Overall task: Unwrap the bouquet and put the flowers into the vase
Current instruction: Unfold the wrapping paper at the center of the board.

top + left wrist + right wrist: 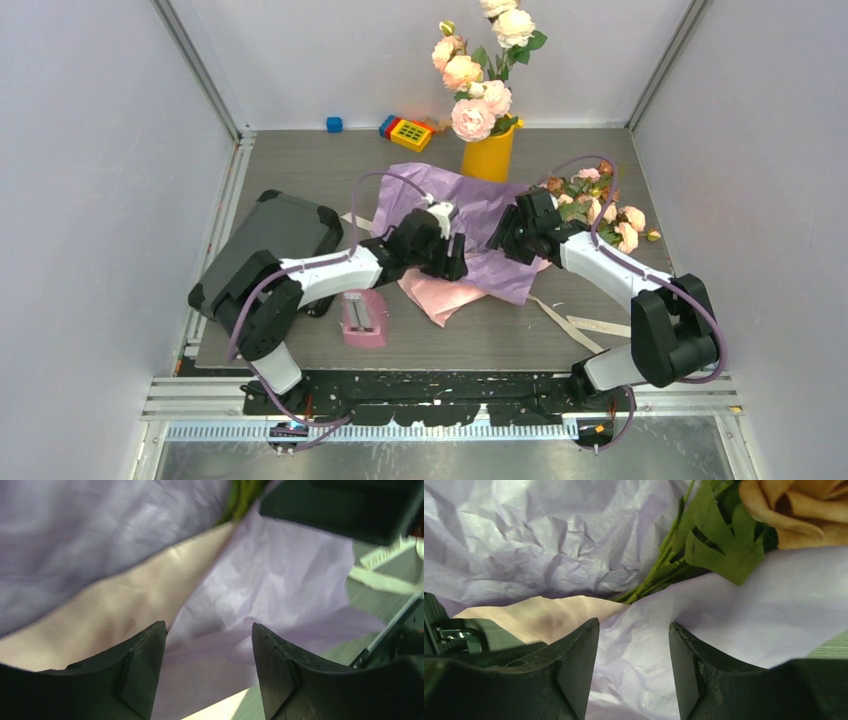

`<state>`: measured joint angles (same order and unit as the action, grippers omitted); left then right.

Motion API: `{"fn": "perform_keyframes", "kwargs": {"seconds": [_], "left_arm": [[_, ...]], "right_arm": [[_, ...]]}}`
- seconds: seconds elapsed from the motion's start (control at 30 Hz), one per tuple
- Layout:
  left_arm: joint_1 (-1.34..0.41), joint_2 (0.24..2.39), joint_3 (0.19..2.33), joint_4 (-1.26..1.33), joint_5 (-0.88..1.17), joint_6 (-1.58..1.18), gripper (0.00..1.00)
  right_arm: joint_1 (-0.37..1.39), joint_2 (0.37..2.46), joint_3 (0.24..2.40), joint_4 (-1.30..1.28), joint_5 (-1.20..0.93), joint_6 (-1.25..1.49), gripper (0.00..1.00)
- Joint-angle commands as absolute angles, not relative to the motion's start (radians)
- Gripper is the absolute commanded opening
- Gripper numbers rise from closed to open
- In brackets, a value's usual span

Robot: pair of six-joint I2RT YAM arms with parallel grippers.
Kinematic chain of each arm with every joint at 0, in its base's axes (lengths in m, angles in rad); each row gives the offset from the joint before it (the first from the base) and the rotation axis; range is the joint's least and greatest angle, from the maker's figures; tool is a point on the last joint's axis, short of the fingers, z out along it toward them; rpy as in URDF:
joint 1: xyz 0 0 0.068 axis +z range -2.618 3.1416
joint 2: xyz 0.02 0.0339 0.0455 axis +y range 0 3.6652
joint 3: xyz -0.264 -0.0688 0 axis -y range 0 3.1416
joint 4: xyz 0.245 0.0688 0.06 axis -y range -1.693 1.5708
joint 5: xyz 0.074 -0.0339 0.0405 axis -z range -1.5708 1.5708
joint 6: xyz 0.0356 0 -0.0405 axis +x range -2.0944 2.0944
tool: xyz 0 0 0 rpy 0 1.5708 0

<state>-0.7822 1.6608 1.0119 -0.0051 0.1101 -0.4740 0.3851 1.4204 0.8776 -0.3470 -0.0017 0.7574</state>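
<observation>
Black case (270,240), blue block (334,124)

top: high, looks down on table (300,160) | wrists: close on shared lilac paper (280,580)

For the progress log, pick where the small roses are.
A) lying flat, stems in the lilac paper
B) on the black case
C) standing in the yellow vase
A: the small roses lie flat with stems in the lilac paper; the yellow vase holds only big pale roses.
</observation>
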Motion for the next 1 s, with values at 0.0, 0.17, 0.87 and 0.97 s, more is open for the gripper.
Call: {"fn": "perform_keyframes", "kwargs": {"seconds": [0.0, 0.17, 0.87, 0.97], "left_arm": [[-0.854, 1.673, 0.959, 0.138, 0.122, -0.573, 0.65], [-0.921, 1.678, 0.947, 0.146, 0.113, -0.605, 0.65], [-0.917, 1.624, 1.157, -0.050, 0.123, -0.468, 0.76], [-0.867, 1.658, 1.217, -0.061, 0.125, -0.434, 0.77]], "right_arm": [[0.387, 1.429, 0.858, -0.308, 0.036, 0.733, 0.59], [0.386, 1.435, 0.859, -0.332, 0.055, 0.710, 0.59], [0.339, 1.033, 0.935, -0.822, 0.097, 0.694, 0.81], [0.318, 0.984, 0.908, -0.899, 0.101, 0.696, 0.82]]}}
